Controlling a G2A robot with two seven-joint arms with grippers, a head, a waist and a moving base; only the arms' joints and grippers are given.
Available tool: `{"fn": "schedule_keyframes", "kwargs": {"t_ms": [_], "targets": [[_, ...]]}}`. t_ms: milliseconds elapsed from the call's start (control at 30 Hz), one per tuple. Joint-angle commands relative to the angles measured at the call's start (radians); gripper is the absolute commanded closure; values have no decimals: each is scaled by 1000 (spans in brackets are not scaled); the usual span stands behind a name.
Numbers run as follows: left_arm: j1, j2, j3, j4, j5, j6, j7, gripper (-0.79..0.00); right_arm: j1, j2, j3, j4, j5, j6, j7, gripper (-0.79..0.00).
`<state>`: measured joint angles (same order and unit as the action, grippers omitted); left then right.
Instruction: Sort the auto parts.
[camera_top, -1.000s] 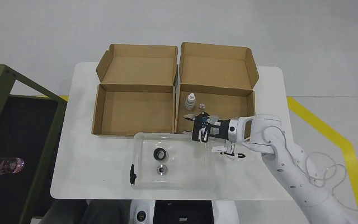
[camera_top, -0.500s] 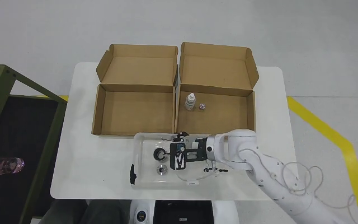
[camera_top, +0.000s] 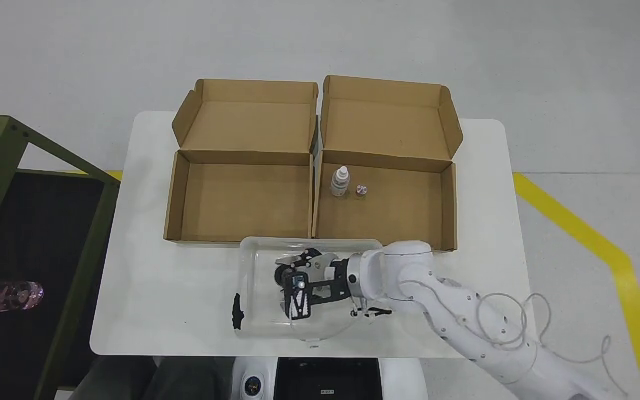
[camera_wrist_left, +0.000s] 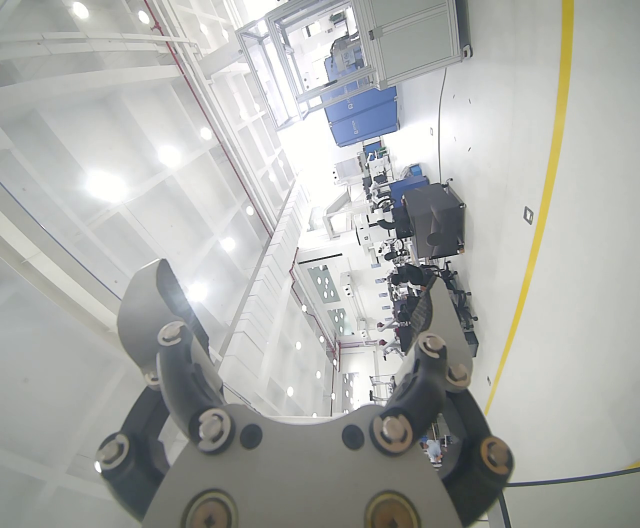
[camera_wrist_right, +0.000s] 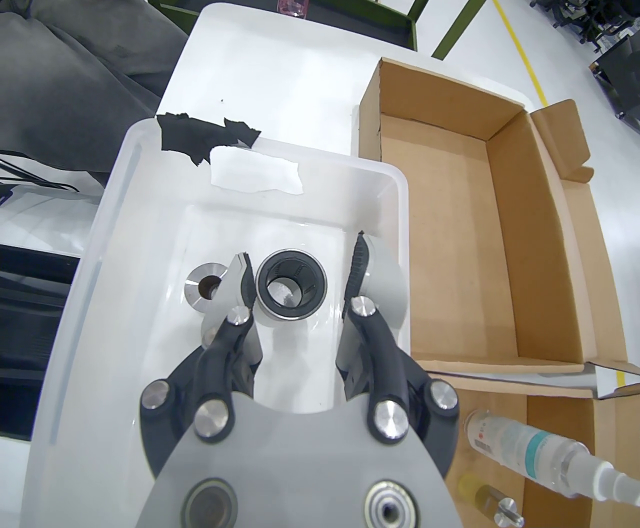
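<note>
While the right gripper (camera_wrist_right: 302, 255) hangs above the clear bin (camera_wrist_right: 115, 200), its fingers are part open to either side of the black bearing ring (camera_wrist_right: 270, 300), which lies flat on the bin floor with its bore facing up. One finger (camera_wrist_right: 242, 280) shows in the image between the ring and a silver bushing (camera_wrist_right: 200, 290); its outline meets the ring's there, though I cannot tell whether it touches. The other finger is clearly apart from the ring, so nothing is pinched.

From the top view, the bin (camera_top: 260, 250) sits at the table's 6 o'clock edge, with black tape (camera_top: 236, 310) at the bin's 8 o'clock corner, and the right gripper (camera_top: 292, 290) is over its 9 o'clock half. Two open cardboard boxes lie beyond it: the left box (camera_top: 245, 200) towards 11 o'clock and the right box (camera_top: 400, 200) towards 1 o'clock. A spray bottle (camera_top: 341, 181) and a small part (camera_top: 363, 188) lie in the right box at its 10 o'clock corner, just beside each other.

The left gripper (camera_wrist_left: 295, 290) points out into the hall, its fingers wide apart with nothing between them.
</note>
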<state>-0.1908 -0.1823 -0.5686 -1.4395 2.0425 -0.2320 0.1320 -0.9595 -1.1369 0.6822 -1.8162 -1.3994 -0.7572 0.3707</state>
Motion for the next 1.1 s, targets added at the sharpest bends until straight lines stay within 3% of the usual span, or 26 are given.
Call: {"fn": "schedule_keyframes", "kwargs": {"t_ms": [0, 1067], "targets": [[0, 0, 0, 0, 0, 0, 0, -785, 3, -4, -9, 8, -6, 1, 2, -363], [0, 0, 0, 0, 0, 0, 0, -785, 52, -65, -81, 172, -52, 19, -13, -416]]}}
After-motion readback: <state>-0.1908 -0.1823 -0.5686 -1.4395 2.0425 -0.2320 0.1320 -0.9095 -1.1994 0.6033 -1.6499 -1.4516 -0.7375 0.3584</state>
